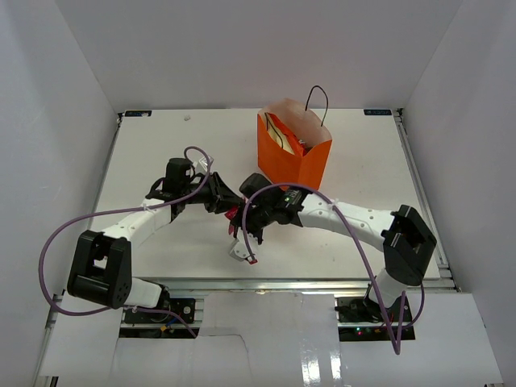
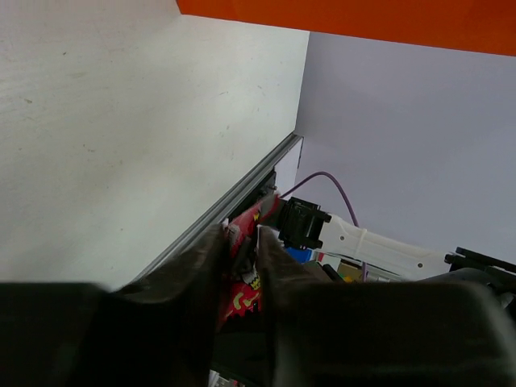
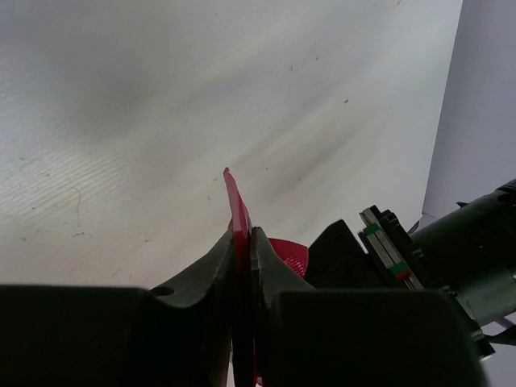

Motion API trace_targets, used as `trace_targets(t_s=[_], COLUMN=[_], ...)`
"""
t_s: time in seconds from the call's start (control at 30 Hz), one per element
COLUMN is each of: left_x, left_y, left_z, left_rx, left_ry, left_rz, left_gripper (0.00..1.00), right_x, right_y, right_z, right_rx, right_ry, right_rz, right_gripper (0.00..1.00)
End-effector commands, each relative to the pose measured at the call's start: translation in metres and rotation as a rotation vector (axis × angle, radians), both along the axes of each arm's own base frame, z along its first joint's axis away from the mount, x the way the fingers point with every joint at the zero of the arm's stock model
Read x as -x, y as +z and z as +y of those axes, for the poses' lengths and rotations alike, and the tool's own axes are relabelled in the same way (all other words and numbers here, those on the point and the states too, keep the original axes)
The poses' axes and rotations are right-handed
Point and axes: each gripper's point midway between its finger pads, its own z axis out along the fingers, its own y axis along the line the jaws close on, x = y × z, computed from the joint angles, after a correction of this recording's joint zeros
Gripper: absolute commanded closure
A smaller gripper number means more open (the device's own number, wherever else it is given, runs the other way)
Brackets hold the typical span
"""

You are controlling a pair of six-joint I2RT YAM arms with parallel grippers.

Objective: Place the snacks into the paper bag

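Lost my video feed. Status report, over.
Left claw letting go of red yellow-printed snack packet. Right claw shut on same packet. Upright orange paper bag beyond, packet not yet inside. Path between looks clear.

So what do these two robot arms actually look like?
Both the left arm and the right arm are slim white tubes with chunky black joint housings. A purple cable loops along each, and the fingers are matte black.
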Motion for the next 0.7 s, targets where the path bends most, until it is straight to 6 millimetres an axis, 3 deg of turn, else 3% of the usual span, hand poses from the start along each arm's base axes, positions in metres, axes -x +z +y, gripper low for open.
trace_targets(t_s=[0.0, 0.07, 0.17, 0.2, 0.27, 0.37, 0.43, 0.47, 0.53, 0.57, 0.6, 0.67], left_x=[-0.001, -0.002, -0.009, -0.012, -0.027, -0.051, -0.058, -0.068, -0.065, -0.069, -0.064, -0.052], left_y=[0.029, 0.039, 0.056, 0.061, 0.074, 0.097, 0.112, 0.111, 0.121, 0.122, 0.113, 0.127], left_z=[-0.005, -0.005, 0.001, 0.003, 0.017, 0.047, 0.069, 0.085, 0.103, 0.116, 0.122, 0.130], left_rx=[0.050, 0.073, 0.075, 0.067, 0.029, -0.071, -0.153, -0.238, -0.326, -0.376, -0.400, -0.405], left_ry=[-0.041, -0.056, -0.058, -0.050, 0.004, 0.128, 0.204, 0.294, 0.375, 0.443, 0.463, 0.519], left_rz=[-0.088, -0.135, -0.222, -0.245, -0.296, -0.418, -0.529, -0.547, -0.625, -0.650, -0.645, -0.721], left_gripper=[0.59, 0.37, 0.24, 0.22, 0.20, 0.19, 0.18, 0.17, 0.12, 0.12, 0.10, 0.06], right_x=[-0.011, -0.008, 0.002, 0.005, 0.017, 0.031, 0.031, 0.038, 0.026, 0.017, 0.005, -0.021], right_y=[0.029, 0.037, 0.055, 0.053, 0.069, 0.105, 0.139, 0.174, 0.213, 0.259, 0.276, 0.321], right_z=[0.003, 0.000, -0.008, -0.008, -0.014, -0.022, -0.029, -0.029, -0.036, -0.045, -0.048, -0.062], right_rx=[-0.073, -0.096, -0.144, -0.143, -0.184, -0.264, -0.329, -0.377, -0.438, -0.514, -0.551, -0.669], right_ry=[-0.053, -0.058, -0.058, -0.056, -0.058, -0.086, -0.123, -0.135, -0.186, -0.224, -0.267, -0.371], right_rz=[0.017, 0.045, 0.093, 0.114, 0.178, 0.310, 0.409, 0.528, 0.622, 0.698, 0.743, 0.811], right_gripper=[0.87, 0.89, 0.89, 0.90, 0.91, 0.92, 0.92, 0.92, 0.92, 0.92, 0.92, 0.92])
